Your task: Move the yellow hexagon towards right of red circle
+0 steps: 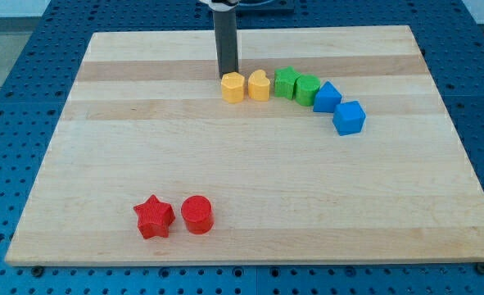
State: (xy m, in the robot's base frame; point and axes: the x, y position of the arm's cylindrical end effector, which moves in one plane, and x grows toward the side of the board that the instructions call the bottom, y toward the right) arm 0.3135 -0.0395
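Note:
The yellow hexagon (233, 87) sits near the view's top centre of the wooden board (102, 156). My tip (228, 73) stands just above it in the view, touching or almost touching its top edge. The red circle (197, 215) lies far off at the view's bottom left, with a red star (153, 217) close on its left. A second yellow block (260, 85), heart-like in shape, sits against the hexagon's right side.
Right of the yellow blocks runs a curved row: two green blocks (287, 82) (307, 88), a blue block (327, 97) and a blue cube (349, 118). Blue pegboard (12, 98) surrounds the board.

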